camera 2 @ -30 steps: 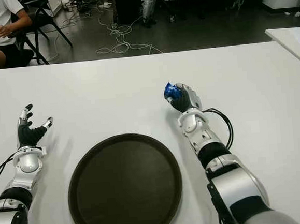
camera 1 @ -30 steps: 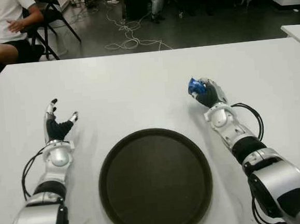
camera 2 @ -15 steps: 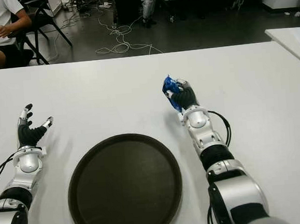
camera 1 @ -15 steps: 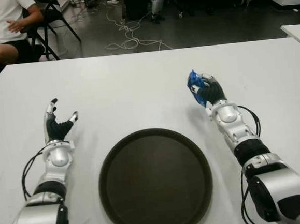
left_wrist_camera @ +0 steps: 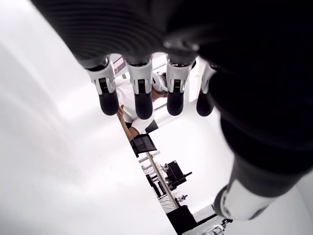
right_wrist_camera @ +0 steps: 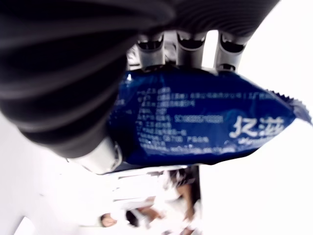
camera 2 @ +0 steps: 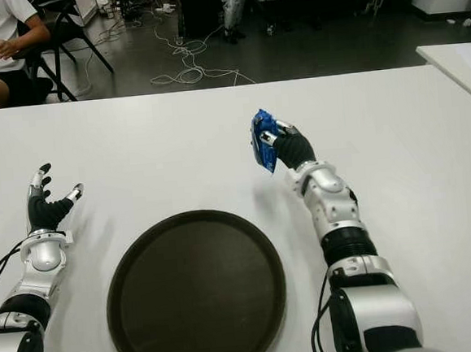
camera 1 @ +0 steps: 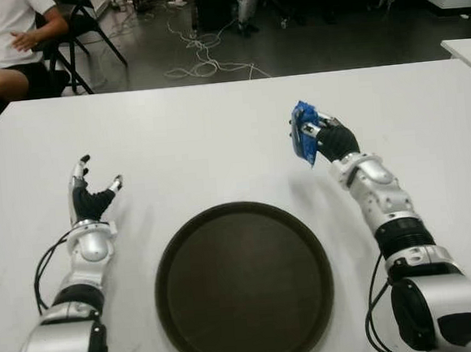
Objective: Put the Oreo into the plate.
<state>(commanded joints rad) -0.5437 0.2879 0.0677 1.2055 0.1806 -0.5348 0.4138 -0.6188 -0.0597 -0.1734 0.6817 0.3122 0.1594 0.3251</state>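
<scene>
A wide white bench [camera 1: 216, 137] fills the near view, and behind it lies a dark floor with a tangle of white cables [camera 1: 202, 60] and a person in a white shirt [camera 1: 0, 31] seated on a black chair at the far left corner. A round dark brown plate [camera 1: 244, 285] sits flat on the bench at the near edge, roughly centred between the two arms.

The blue foil Oreo packet [camera 1: 303, 132] is off the bench surface, beyond the plate and to its right, held up in the right hand [camera 1: 331, 141]. The packet stands on edge, its long axis running roughly up and down with a slight lean, one crimped end uppermost and its broad face turned toward the left side of the bench. In the right wrist view the wrapper [right_wrist_camera: 205, 120] shows white printed text and a serrated end seam.

The right hand is closed around the packet: its fingers [right_wrist_camera: 188, 49] press along one long edge while the thumb bears against the opposite side, so the wrapper is pinched between them.

The left hand [camera 1: 90, 200] shows to the left of the plate, palm upright, its fingers [left_wrist_camera: 139, 93] spread and loosely extended, holding nothing.
</scene>
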